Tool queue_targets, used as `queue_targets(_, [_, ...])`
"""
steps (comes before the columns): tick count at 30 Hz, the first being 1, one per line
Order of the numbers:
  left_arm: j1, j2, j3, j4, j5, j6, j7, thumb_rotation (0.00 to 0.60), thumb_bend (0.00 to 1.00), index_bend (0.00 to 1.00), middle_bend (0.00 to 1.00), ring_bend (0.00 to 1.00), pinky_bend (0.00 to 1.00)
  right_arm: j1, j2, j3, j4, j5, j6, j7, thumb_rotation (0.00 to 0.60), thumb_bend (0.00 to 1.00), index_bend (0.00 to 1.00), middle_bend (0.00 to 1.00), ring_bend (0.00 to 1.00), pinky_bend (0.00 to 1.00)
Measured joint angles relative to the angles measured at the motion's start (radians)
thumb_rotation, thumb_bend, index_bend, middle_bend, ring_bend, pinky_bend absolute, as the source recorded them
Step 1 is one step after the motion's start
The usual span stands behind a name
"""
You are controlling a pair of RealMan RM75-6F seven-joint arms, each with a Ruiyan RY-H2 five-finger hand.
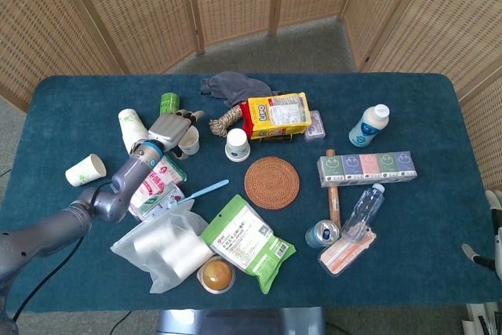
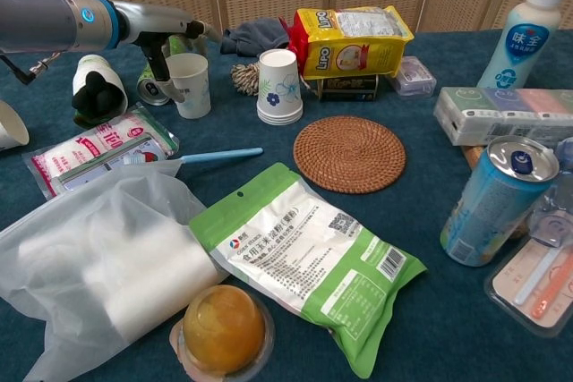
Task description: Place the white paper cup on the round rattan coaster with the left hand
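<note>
White paper cup point(image 2: 190, 83) between left hand's open fingers — beside round rattan coaster point(image 2: 349, 153)

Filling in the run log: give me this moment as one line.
left hand: open around white paper cup, upright | round rattan coaster: bare, cup not yet placed | right hand: empty, at right edge of view

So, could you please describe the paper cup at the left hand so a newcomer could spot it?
From the round rattan coaster mid-table, look left past the flower-printed cup stack. The white paper cup stands upright there, mouth up and faintly printed in blue, with the left hand at its rim.
</note>
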Motion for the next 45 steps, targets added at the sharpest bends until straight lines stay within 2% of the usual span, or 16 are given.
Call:
queue_targets(4, [-0.001,-0.010,0.006,0.004,-0.021,0.029,0.023,0.600,0.23,0.21,0.45,0.37,0.44,-0.004,0.001,0.000,0.004,0.001,0.003,0.007,0.600,0.00,0.00,0.00,0.00,0.02])
queue_targets(10, [-0.003,-0.027,0.010,0.014,-0.041,0.064,0.056,0.600,0.25,0.26,0.49,0.40,0.44,-0.007,-0.001,-0.001,0.006,0.000,0.004,0.010,0.600,0.00,0.00,0.00,0.00,0.02])
queue_targets(18, [0.000,-0.023,0.000,-0.004,-0.065,0.079,0.066,0.600,0.25,0.24,0.45,0.39,0.44,-0.007,-0.003,0.000,0.009,0.001,-0.003,0.011,0.600,0.00,0.00,0.00,0.00,0.02])
queue_targets(22, [0.007,0.011,-0.010,-0.077,-0.074,0.095,0.062,0.600,0.25,0.24,0.46,0.39,0.44,-0.003,-0.004,0.000,0.008,-0.001,-0.009,0.014,0.600,0.00,0.00,0.00,0.00,0.02])
queue_targets(33, [0.001,0.187,-0.036,-0.403,-0.179,0.076,0.044,0.600,0.27,0.25,0.46,0.39,0.44,0.003,-0.006,-0.002,-0.008,-0.014,-0.012,0.016,0.600,0.00,0.00,0.00,0.00,0.02])
queue_targets(39, [-0.026,0.221,-0.062,-0.469,-0.195,0.004,-0.035,0.600,0.27,0.25,0.46,0.39,0.44,-0.003,-0.006,0.000,-0.003,-0.006,-0.008,0.027,0.600,0.00,0.00,0.00,0.00,0.02])
queue_targets(45, [-0.097,0.181,-0.054,-0.437,-0.201,-0.022,-0.040,0.600,0.27,0.25,0.46,0.39,0.44,-0.011,-0.006,0.002,0.010,-0.001,-0.001,0.046,0.600,0.00,0.00,0.00,0.00,0.02])
